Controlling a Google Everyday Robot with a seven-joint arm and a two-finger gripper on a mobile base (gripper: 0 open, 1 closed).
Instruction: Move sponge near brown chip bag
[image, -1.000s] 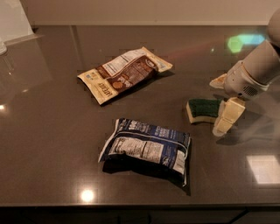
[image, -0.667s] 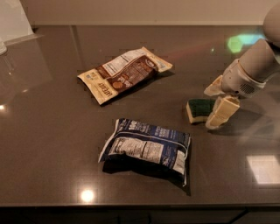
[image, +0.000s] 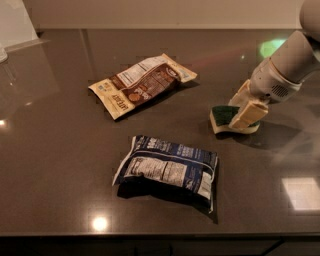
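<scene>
The sponge (image: 221, 117), dark green on top with pale foam below, is held just above the dark table right of centre. My gripper (image: 244, 106) comes down on it from the right on a white arm. Its cream fingers (image: 249, 114) are closed on the sponge's right part, and the front finger hides only some of it. The sponge is lifted just off the table. The brown chip bag (image: 142, 84), brown in the middle with cream ends and a white label, lies flat at the upper middle, well to the left of and behind the sponge.
A dark blue and white bag (image: 169, 170) lies in front, between the sponge and the table's near edge. The dark glossy table (image: 55, 150) shows light reflections. A pale object (image: 12, 22) stands at the far left corner.
My gripper has moved left over the sponge, and its fingers have closed from wide apart onto it. The sponge has been lifted a little, and both bags have stayed in place.
</scene>
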